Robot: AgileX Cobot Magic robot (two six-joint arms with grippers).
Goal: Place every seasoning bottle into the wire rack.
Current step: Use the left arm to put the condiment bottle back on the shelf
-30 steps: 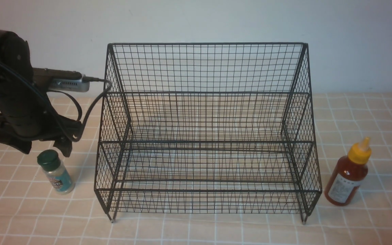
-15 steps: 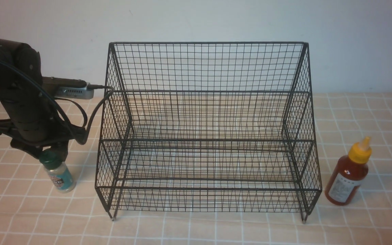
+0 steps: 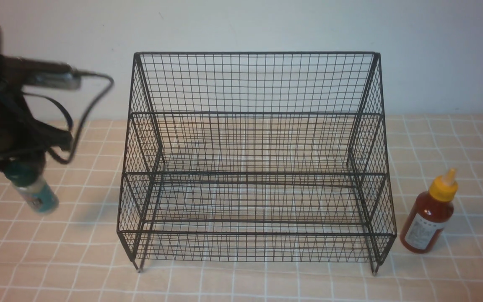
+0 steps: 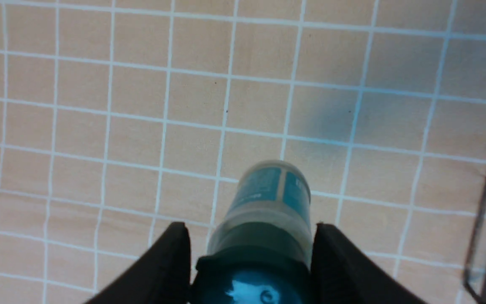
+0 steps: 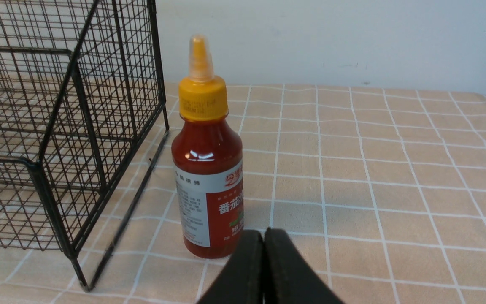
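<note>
My left gripper (image 3: 21, 170) is shut on the dark green cap of the small clear shaker (image 3: 36, 195) with the teal label and holds it tilted, off the table, left of the black wire rack (image 3: 254, 167). The left wrist view shows the shaker (image 4: 268, 211) between both fingers (image 4: 171, 261). The red-brown sauce bottle (image 3: 428, 216) with the yellow nozzle cap stands upright right of the rack. My right gripper (image 5: 264, 236) is shut and empty, just in front of the sauce bottle (image 5: 207, 169); it is out of the front view.
The table has a beige checked cloth (image 3: 455, 138). A white wall (image 3: 266, 25) rises behind the rack. The rack's right side (image 5: 57, 126) stands close to the sauce bottle. A black cable (image 3: 90, 100) hangs from my left arm near the rack's left side.
My left gripper came down onto the shaker's cap, closed on it, and has lifted it up and to the left. The sauce bottle and the rack have not moved.
</note>
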